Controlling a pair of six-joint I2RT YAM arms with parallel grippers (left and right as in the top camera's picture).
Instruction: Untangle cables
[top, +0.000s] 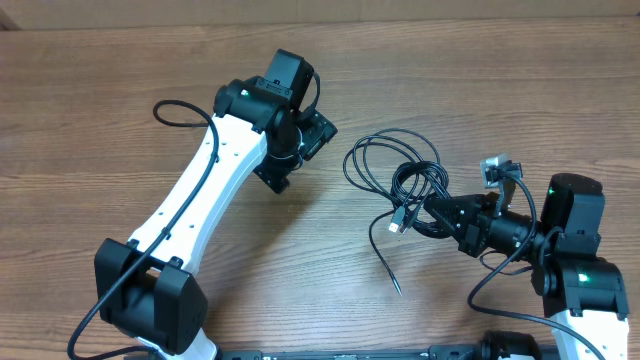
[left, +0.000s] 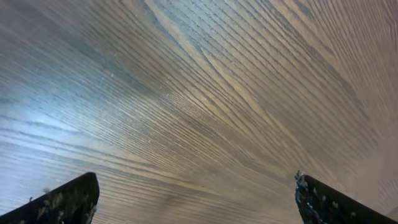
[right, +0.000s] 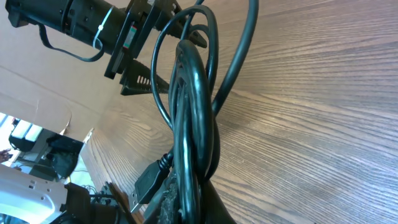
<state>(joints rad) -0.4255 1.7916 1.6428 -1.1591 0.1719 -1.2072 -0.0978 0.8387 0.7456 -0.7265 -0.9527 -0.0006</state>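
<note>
Right of centre in the overhead view, the right gripper has its claw clamped tight on the cables, and that is a proper bite on the bundle. Several thin black loops fan out from the pinch toward the upper left and hang above the wooden table. A USB plug dangles just beside the fingertips, on their lower left. One loose tail runs away toward the bottom of the frame and ends in the air above bare wood, well apart from the rest.

Over to the right wrist camera: the black cords fill the middle of the frame, doubled over each other and rising out of the closed jaws at the bottom edge. The flat plug sits low and left of the bundle. Which cord crosses over which, you cannot tell from here. Behind them, in the upper left, part of the other arm shows.

Upper centre of the overhead view, the left gripper hangs over the table, left of the nearest loop and apart from it. Its own camera shows the fingers spread wide at the two bottom corners, with only wood grain between them.
</note>
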